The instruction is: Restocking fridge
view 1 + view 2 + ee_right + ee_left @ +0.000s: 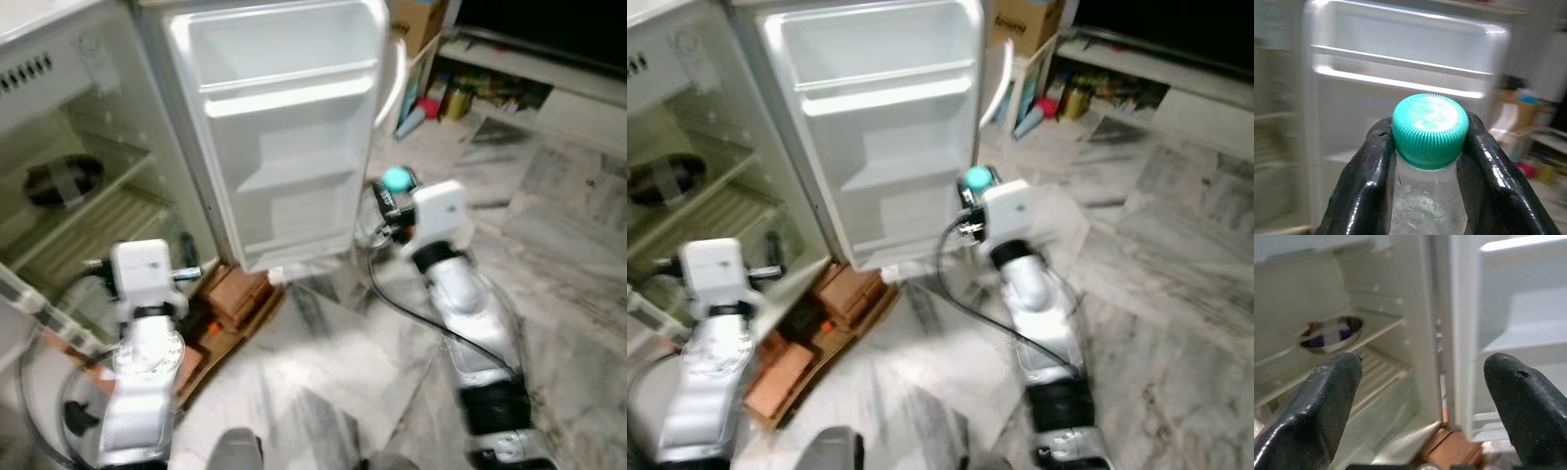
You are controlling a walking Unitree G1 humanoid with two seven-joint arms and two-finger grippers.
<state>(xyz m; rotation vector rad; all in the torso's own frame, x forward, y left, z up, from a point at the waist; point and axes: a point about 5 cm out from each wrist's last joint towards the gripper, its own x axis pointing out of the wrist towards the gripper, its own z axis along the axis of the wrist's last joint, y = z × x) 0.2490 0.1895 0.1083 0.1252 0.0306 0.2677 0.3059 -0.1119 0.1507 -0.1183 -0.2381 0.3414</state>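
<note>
here, closest in, the two silver arms reach forward over a grey-veined marble floor (323, 372). the right gripper (1427, 161) has its two black fingers (1364, 186) closed against the neck of a clear plastic bottle with a ribbed teal screw cap (1430, 129), one finger on each side just under the cap. in the head views the teal cap (397, 179) shows at the tip of the right arm, held upright just beside the outer edge of the open white fridge door (284, 117), near its lower shelf level and not yet inside any compartment.

the left gripper (1425, 396) hangs empty, its fingers (1322, 401) spread wide apart, pointing toward the open white fridge cabinet (69, 166). the left arm sits low, in front of the cabinet's lower part.

beneath the fridge, a flat wooden pallet of reddish-brown boards (230, 299) lies on the floor. a thin black cable (411, 313) runs along beside the right arm.

further in, the door's moulded white shelves (289, 98) stand bare, and the cabinet holds pale wire-ribbed shelves. on an upper shelf rests a shallow dark bowl with a light-patterned inside (1332, 333).

farthest back, a low white shelf unit (490, 83) carries small, blurred colourful items, and a brown cardboard box (416, 20) stands beside the door's top corner.
</note>
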